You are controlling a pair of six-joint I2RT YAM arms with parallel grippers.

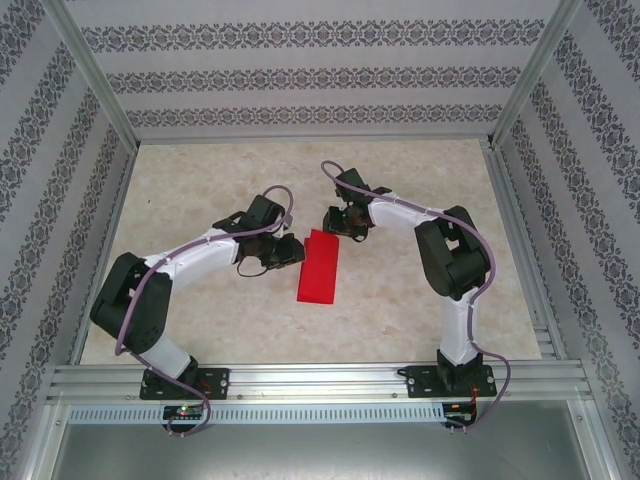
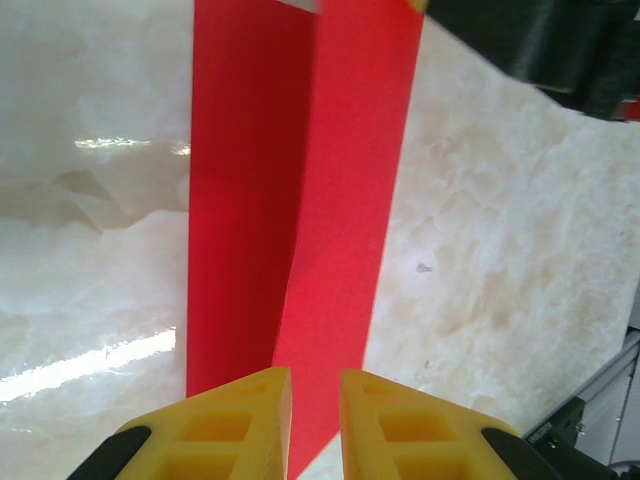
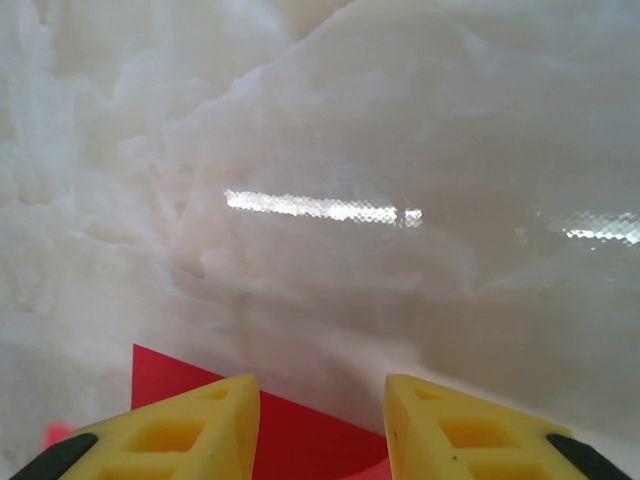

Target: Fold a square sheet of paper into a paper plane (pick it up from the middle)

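Note:
The square sheet of paper lies folded into a narrow red strip in the middle of the table. In the left wrist view the sheet of paper shows two long panels; the brighter right one rises along a crease and runs into the gap between the yellow fingers. My left gripper sits at the strip's upper left edge. Its jaws stand narrowly apart with the red panel in the gap. My right gripper is at the strip's far end. It is open, with a red corner of the sheet of paper low between its fingers.
The pale marble-look tabletop is bounded by aluminium rails at the near edge and patterned walls on the other sides. The dark body of the right arm shows in the top right of the left wrist view.

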